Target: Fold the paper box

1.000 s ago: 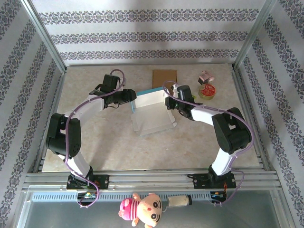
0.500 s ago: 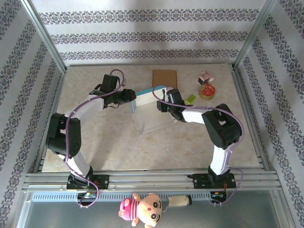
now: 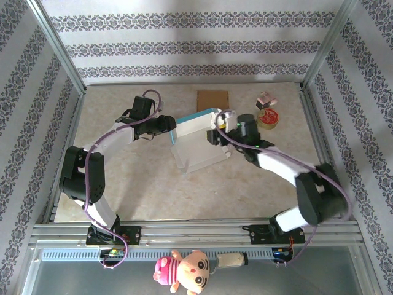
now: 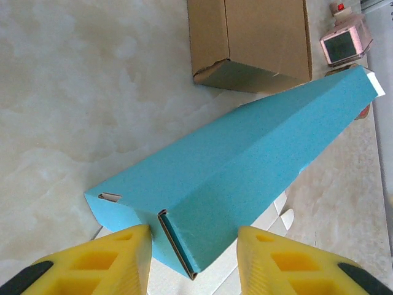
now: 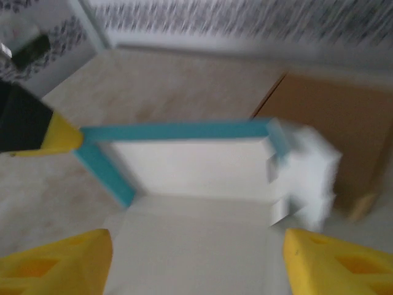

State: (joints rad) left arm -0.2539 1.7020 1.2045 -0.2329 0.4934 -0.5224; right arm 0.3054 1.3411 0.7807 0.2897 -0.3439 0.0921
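The worktop (image 3: 153, 190) lay bare in front of the paper box (image 3: 196, 150). Just behind it a brown carton (image 3: 212, 98) lay, leaving most of the far side open.

Half-folded teal-and-white paper box (image 3: 195, 140) is lying mid-bench on the pale marbled bench (image 3: 153, 190), between left gripper (image 3: 173, 127) and right gripper (image 3: 216, 132). Flat brown cardboard box (image 3: 212, 98) is sitting just behind it. Small pink device (image 3: 266, 99) and round red tin (image 3: 268, 117) are resting together at right rear.
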